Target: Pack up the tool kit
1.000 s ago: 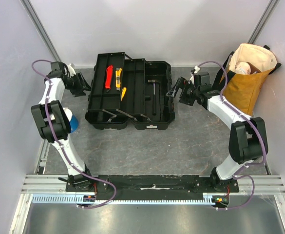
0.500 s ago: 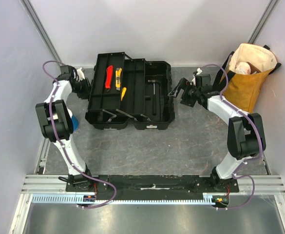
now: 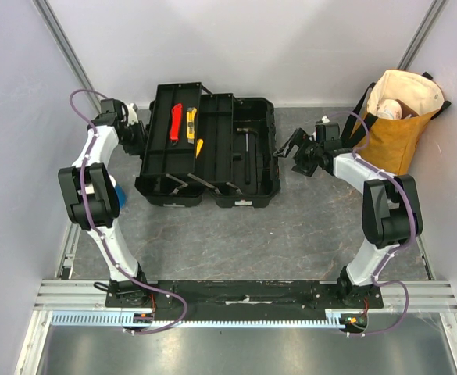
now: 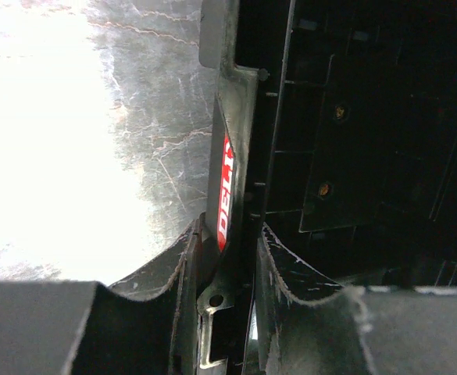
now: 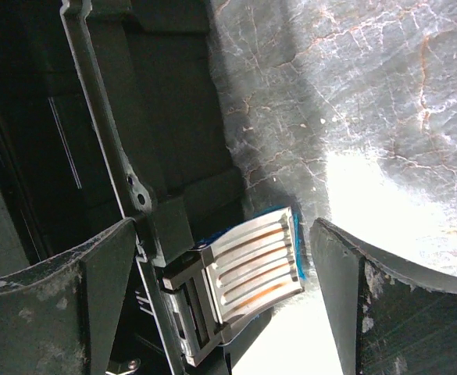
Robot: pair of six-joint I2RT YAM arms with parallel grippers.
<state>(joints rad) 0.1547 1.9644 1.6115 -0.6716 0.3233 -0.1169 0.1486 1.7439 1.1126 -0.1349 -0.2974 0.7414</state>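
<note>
Two arms reach out from the near edge of the surface (image 3: pixel 236 242), and the near half of it lies bare, so there is free room on that side. A small blue cup (image 3: pixel 119 193) sits by the left edge, close against the left arm. Past the middle stands the toolbox (image 3: pixel 269 170), spread wide open. The left pincer (image 3: pixel 137 137) is nearly closed, clamped on the toolbox's left rim where a red label shows. The right pincer (image 3: pixel 294 153) stands fully spread and holds nothing. Its fingers straddle the blue-backed latch (image 5: pixel 248 262) on the toolbox's right wall without gripping it.

Most of the packing looks done. A red utility knife (image 3: pixel 174 123), a yellow knife (image 3: pixel 190 125) and a yellow-handled screwdriver (image 3: pixel 198 148) lie in the open left half, and a hammer (image 3: pixel 248 144) lies in the deeper right half. No loose tool shows on the surface. What seems left is folding the halves together and snapping the latches.

Room is tighter farther back. The toolbox nearly meets the far edge, the left pincer works close to the left wall, and a yellow cloth bag (image 3: pixel 388 148) fills the far right corner just behind the right arm.
</note>
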